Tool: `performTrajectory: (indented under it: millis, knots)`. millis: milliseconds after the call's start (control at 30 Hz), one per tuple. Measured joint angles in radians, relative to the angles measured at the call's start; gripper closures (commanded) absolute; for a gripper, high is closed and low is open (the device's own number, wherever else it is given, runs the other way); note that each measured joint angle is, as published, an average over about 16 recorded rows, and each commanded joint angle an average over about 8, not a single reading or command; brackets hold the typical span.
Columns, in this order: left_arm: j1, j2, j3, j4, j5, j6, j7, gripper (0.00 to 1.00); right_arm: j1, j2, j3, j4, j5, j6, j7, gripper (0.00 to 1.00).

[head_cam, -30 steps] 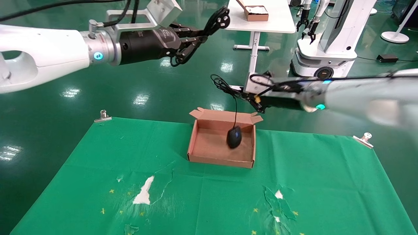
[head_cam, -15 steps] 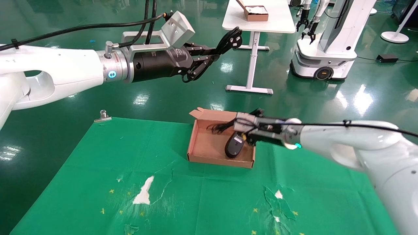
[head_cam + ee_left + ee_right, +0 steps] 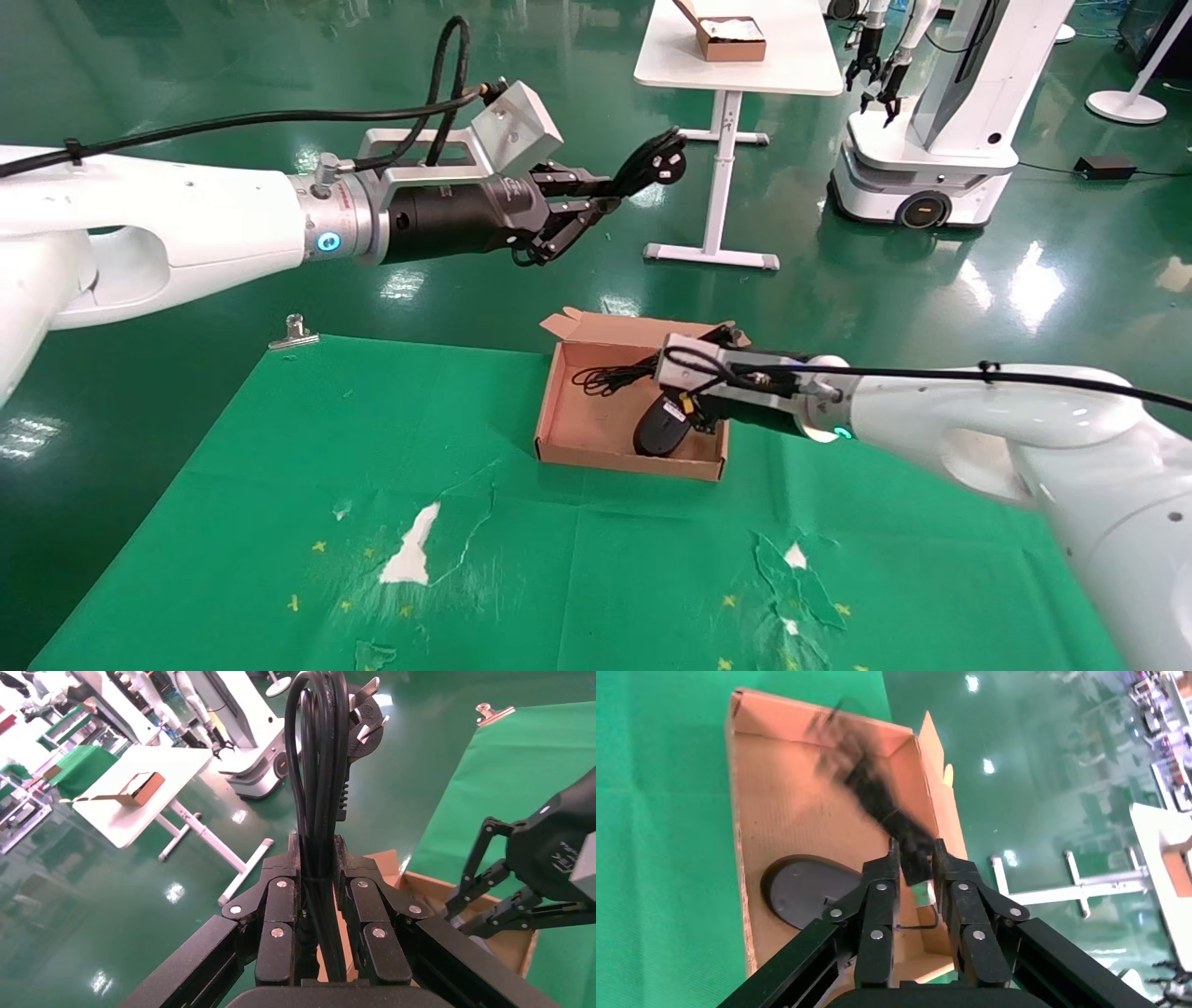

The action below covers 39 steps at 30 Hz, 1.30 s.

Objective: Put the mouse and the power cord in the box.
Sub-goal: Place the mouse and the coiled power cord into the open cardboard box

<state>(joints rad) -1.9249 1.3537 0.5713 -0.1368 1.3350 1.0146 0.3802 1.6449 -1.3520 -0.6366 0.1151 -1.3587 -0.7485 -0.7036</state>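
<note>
The brown cardboard box (image 3: pixel 549 410) stands on the green cloth at the table's far middle. The black mouse (image 3: pixel 659 431) lies inside it by the right wall. Its thin cable (image 3: pixel 610 377) is bundled at the box's far end. My right gripper (image 3: pixel 689 415) is low over the box's right side, shut on the cable's plug end (image 3: pixel 916 864). My left gripper (image 3: pixel 607 189) hangs high beyond the box, shut on the thick coiled power cord (image 3: pixel 656 163), whose plug (image 3: pixel 365 720) points away.
Beyond my table stand a white table (image 3: pixel 801 65) carrying a cardboard box with white contents (image 3: pixel 731 37), and another robot (image 3: pixel 931 121). A metal clip (image 3: pixel 293 331) holds the cloth's far left corner. The cloth is torn near the front (image 3: pixel 410 554).
My right gripper came down from above the box, lowering the dangling mouse until it lies in the box. The left arm dropped slightly, still holding the power cord.
</note>
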Motion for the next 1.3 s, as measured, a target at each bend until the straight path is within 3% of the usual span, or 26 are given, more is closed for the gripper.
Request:
performTrajectory:
  millis: [300,633,1033,1300]
  knots:
    - [0.03,0.006,0.041,-0.07,0.0,-0.013,-0.025,1.0,0.022,0.019,0.013,-0.027,0.034,0.023,-0.02,0.0]
    - [0.088,0.01,0.114,-0.148,-0.008,-0.05,-0.052,1.0,0.117,0.084,0.01,-0.051,0.028,0.006,-0.086,0.0]
    - [0.208,0.019,0.282,-0.271,-0.049,-0.143,-0.11,1.0,0.252,0.196,-0.003,-0.064,0.006,-0.1,-0.137,0.0]
    - [0.263,0.018,0.425,-0.343,-0.081,-0.225,-0.203,1.0,0.327,0.286,-0.012,-0.07,-0.006,-0.224,-0.152,0.0]
